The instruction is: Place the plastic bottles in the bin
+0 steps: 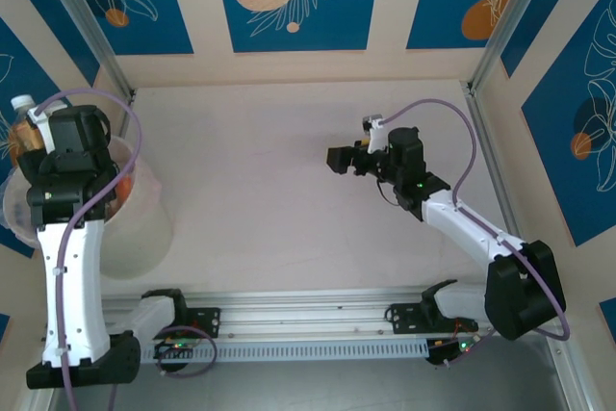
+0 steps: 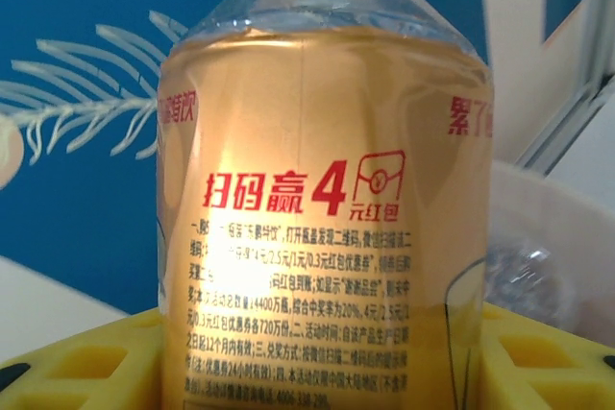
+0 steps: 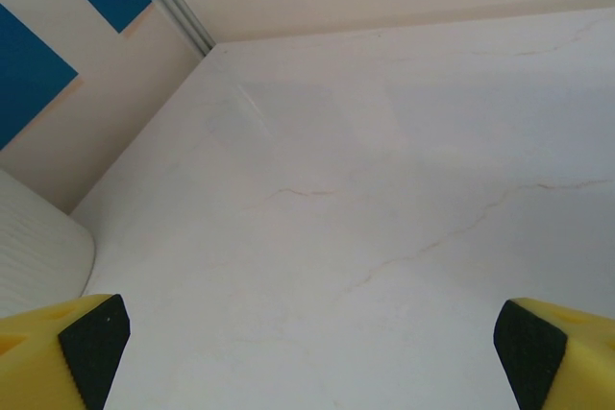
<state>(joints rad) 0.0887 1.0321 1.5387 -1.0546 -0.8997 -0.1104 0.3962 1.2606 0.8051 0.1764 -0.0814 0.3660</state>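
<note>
The table [image 1: 279, 170] was a pale, matte surface with faint hairline veins. Cream walls [image 1: 200, 7] enclosed it on three sides, hung with blue panels [image 1: 327, 7] of white leaf drawings and orange discs. Slanting aluminium posts [image 1: 91, 36] stood at the far corners. At the left side stood the bin [image 1: 144, 223], a pale translucent bucket. Over it the left gripper [image 1: 38, 141] was clamped on a plastic bottle [image 2: 327, 218] with a white cap and a gold label printed in red and black Chinese text. The right gripper [image 3: 312, 343] hung above the middle of the table, its yellow, black-tipped fingers [image 3: 91, 338] spread wide.
</note>
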